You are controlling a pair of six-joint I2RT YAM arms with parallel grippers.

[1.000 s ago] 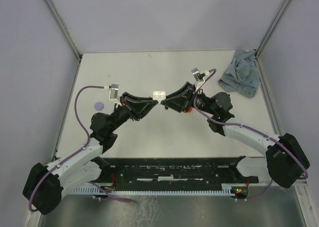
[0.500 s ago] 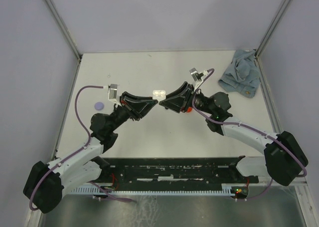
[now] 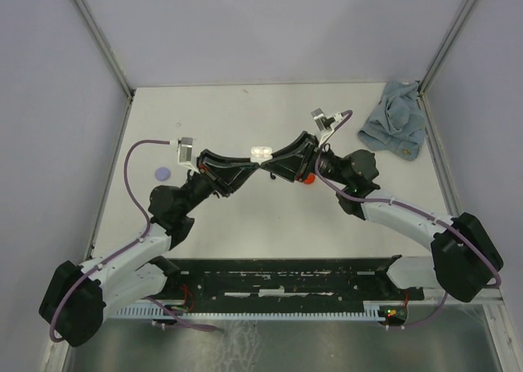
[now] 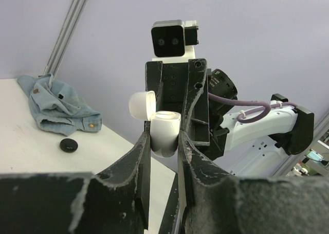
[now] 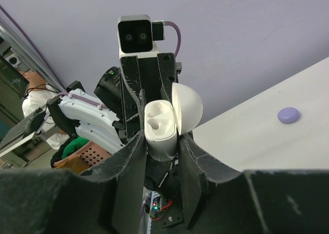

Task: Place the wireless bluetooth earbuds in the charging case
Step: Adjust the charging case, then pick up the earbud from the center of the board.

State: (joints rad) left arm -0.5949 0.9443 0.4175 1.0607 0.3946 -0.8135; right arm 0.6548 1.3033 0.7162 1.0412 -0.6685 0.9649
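The white charging case [image 3: 261,153] is held above the middle of the table with its lid open. My left gripper [image 3: 254,168] and right gripper [image 3: 269,165] meet at it from either side. In the left wrist view the case [image 4: 164,133] sits pinched between my left gripper [image 4: 164,141]. In the right wrist view the case [image 5: 161,128] sits between my right gripper [image 5: 162,141]; its two sockets look empty and the lid [image 5: 187,108] hangs to the right. No earbud shows clearly. A small red piece [image 3: 307,179] peeks out under the right gripper.
A crumpled blue denim cloth [image 3: 396,127] lies at the back right, with a black round disc [image 4: 68,145] near it. A lilac round disc [image 3: 163,174] lies at the left. Frame posts stand at the back corners. A black rail runs along the near edge.
My right gripper has hardly moved, staying at the case. The left arm and the case have hardly moved.
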